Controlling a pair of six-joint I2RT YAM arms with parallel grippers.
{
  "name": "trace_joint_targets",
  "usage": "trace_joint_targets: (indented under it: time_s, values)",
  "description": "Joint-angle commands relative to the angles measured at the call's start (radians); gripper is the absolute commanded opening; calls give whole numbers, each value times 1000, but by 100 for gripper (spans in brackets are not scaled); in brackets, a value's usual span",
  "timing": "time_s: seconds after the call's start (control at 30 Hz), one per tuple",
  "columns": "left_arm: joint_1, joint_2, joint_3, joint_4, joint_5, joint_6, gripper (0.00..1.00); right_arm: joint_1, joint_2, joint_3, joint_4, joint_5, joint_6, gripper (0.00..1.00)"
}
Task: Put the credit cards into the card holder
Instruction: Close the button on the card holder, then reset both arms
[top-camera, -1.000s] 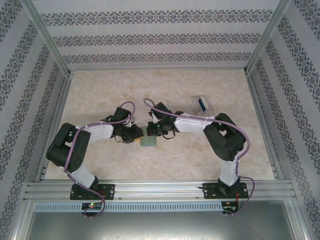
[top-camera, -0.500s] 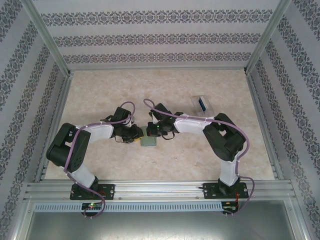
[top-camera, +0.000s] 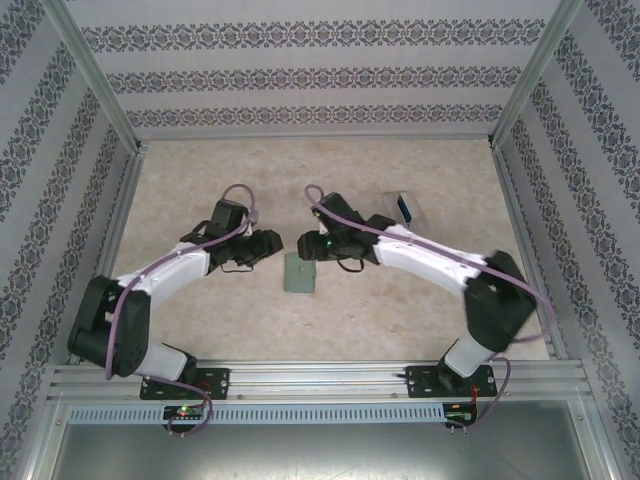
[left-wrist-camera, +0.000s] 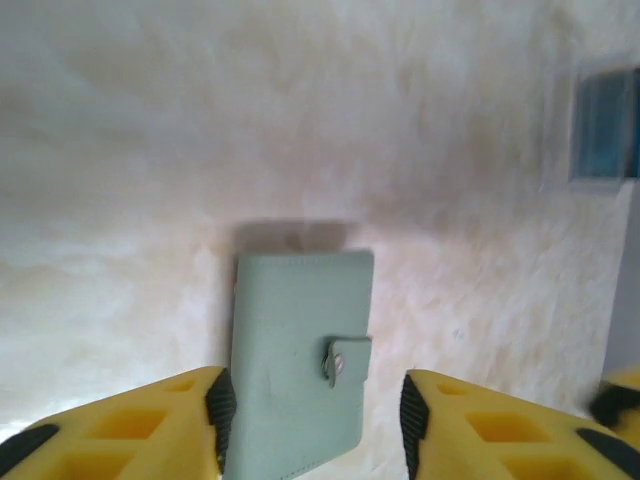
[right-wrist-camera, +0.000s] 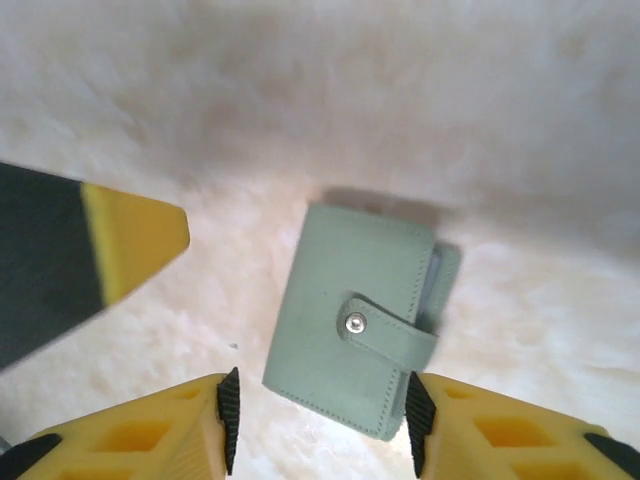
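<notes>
**On the pale marbled table (top-camera: 200, 180), a flat grey-green soft bifold card holder (top-camera: 299, 273) lies shut and unheld**

Near the middle of the table, the card holder is folded closed. Its strap (right-wrist-camera: 392, 340) is fastened across the front by a small round metal stud (right-wrist-camera: 354, 323).

From above, the left gripper (top-camera: 268, 245) and the right gripper (top-camera: 305, 245) face each other just beyond the holder's far edge. Their tips are near one another but apart, and neither touches the holder.

In the left wrist view, the left gripper's yellow fingers (left-wrist-camera: 120, 430) are spread wide with nothing clamped. The holder shows on the table in the gap between them. The right gripper's yellow fingers (right-wrist-camera: 130, 435) are parted just as far and equally empty, with the holder lying at a slant on the surface. A yellow-and-black finger of the left gripper juts in from the left of that view.

A small clear plastic box (top-camera: 405, 208) stands well apart from the holder, toward the far right of the table. A bluish card (top-camera: 403, 207) shows inside it.
</notes>
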Motion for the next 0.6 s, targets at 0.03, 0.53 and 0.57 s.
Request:
trace_joint_targets:
  time_s: [0.03,0.53,0.57]
  values:
    - [36,-104,31,-99,-140,64,53,-61,-259,-73,-44,185,-74,63]
    - [39,-518,-370,383,-545,843,99,-214,-918,-651,292,525,-623,98]
    - [43,-494,-395,430,-581,851,99,-235,-929,-692,328,538,-630,98]
